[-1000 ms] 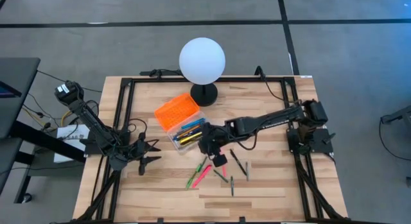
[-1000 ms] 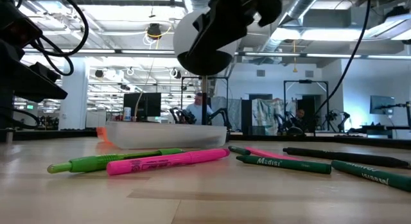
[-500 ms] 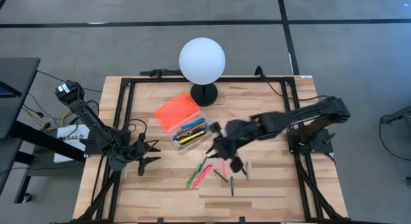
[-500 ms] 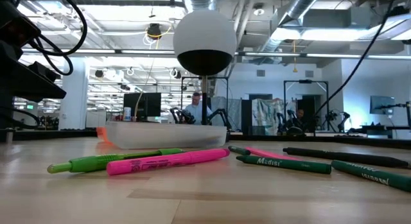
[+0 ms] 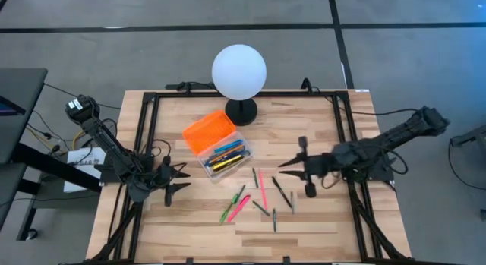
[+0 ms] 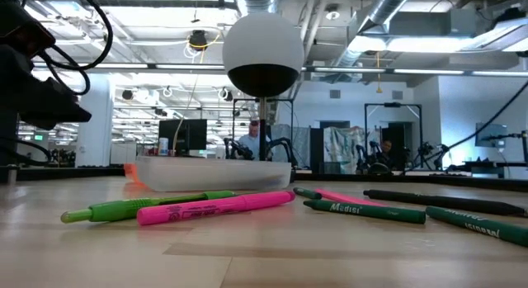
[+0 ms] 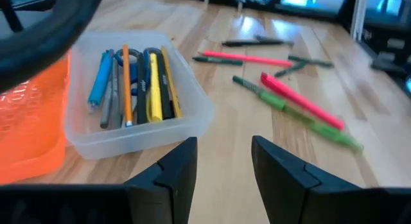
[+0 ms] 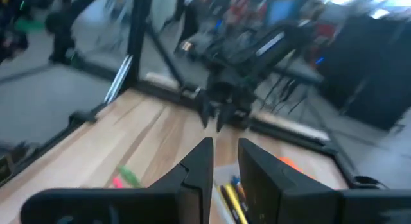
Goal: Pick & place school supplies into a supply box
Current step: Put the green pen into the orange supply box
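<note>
The supply box (image 5: 225,157) is a clear tray near the table's middle, with blue, orange, yellow and black pens inside; its orange lid (image 5: 208,132) lies open on the far left side of it. Loose school supplies lie near the front: a green and a pink highlighter (image 5: 234,208), a pink pen (image 5: 263,187) and dark pens (image 5: 282,193). My left gripper (image 5: 181,181) waits open at the left, pointing at the box (image 7: 128,102). My right gripper (image 5: 282,165) hangs above the table right of the pens, about level, pointing left, narrowly open with nothing between its fingers (image 8: 225,163).
A white globe lamp (image 5: 239,71) on a dark foot (image 5: 241,111) stands just behind the box. A black frame rail (image 5: 144,128) runs along the table's edges. Bare wood lies at the front left and far right of the table.
My right gripper has drawn back from over the box's near end toward the table's right edge, rising a good deal and tipping from pointing down to about level. It has left the low view.
</note>
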Controlling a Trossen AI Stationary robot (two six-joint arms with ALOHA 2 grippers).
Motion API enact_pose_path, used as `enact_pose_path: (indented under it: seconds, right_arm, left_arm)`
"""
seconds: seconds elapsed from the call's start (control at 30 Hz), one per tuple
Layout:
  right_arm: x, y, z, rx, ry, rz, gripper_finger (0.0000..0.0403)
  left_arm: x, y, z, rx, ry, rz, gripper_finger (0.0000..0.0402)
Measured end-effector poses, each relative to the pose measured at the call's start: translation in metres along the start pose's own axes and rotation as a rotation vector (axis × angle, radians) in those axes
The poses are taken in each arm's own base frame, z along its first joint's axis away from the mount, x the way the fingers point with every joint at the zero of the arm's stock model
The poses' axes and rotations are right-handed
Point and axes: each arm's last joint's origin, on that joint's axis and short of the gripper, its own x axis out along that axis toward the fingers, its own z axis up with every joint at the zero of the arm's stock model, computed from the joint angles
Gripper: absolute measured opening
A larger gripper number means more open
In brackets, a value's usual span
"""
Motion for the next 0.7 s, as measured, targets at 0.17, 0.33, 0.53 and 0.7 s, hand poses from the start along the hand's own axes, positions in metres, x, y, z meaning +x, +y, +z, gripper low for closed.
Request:
enact_pose_path:
  seconds: [0.17, 0.33, 0.53, 0.7]
  right_arm:
    - [-0.021, 0.010, -0.035, 0.061, -0.140, -0.106, 0.0065]
    - [-0.027, 0.016, -0.056, 0.101, -0.224, -0.116, 0.0065]
    - [-0.022, 0.024, -0.071, 0.105, -0.170, -0.091, 0.0065]
    - [-0.014, 0.033, -0.082, 0.094, -0.105, -0.060, 0.0065]
  left_arm:
    - [0.000, -0.007, 0.012, -0.107, -0.091, -0.028, 0.0142]
    - [0.002, -0.014, 0.021, -0.140, -0.165, -0.061, 0.0142]
    - [0.021, -0.023, 0.021, -0.123, -0.177, -0.016, 0.0142]
    - [0.055, -0.050, 0.026, -0.036, -0.111, 0.001, 0.0142]
